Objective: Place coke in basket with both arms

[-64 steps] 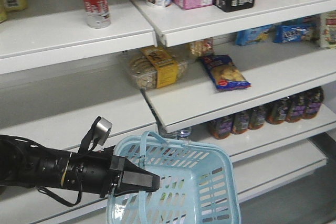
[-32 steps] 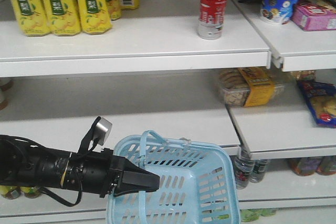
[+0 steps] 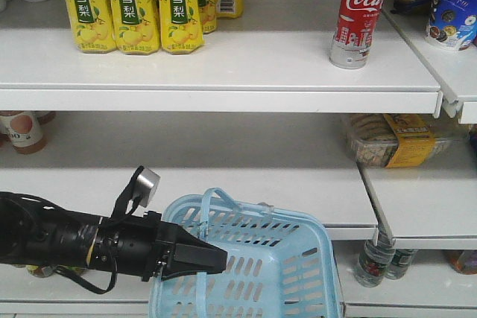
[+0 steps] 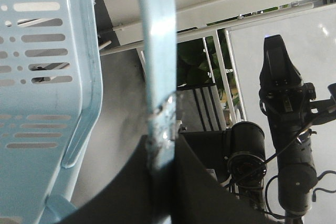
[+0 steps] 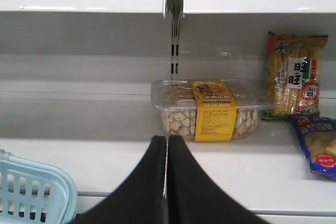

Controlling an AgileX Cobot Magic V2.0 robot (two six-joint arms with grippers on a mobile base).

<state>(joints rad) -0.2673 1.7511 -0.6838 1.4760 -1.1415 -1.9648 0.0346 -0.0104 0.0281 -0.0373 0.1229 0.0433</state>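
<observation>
The left gripper [image 3: 215, 260] is clamped on the loop handle [image 4: 157, 51] of the light blue basket [image 3: 298, 262], which sits at 6 o'clock in the front view. The coke [image 3: 361, 13] stands upright on the upper shelf [image 3: 223, 72], at 1 o'clock from the basket and well apart from the left gripper. The right gripper [image 5: 167, 145] has its jaws pressed together on nothing, with a yellow-labelled biscuit tray [image 5: 210, 109] at its 1 o'clock.
</observation>
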